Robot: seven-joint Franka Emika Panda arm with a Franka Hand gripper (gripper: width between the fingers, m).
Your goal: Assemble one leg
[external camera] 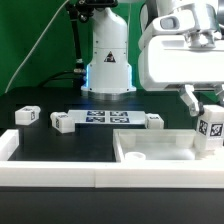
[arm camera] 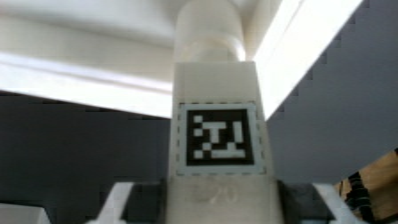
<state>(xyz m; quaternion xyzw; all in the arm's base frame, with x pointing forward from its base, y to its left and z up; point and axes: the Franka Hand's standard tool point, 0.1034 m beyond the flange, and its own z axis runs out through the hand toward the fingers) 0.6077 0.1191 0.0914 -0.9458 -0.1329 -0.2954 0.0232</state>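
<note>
Plainly, the leg [arm camera: 221, 82] is white, square-sided, with a black-and-white tag [arm camera: 221, 134]

You find no readable words: only a warning triangle [external camera: 110, 68] on the arm's base [external camera: 108, 45], square tags [arm camera: 221, 135] on the leg [arm camera: 221, 80] and other white parts.

The leg [arm camera: 219, 85] looks like smooth white plastic, its tags [arm camera: 219, 135] matt black print. The tabletop [external camera: 140, 137] is smooth white plastic too, and the worktop [external camera: 60, 145] is matt black.
</note>
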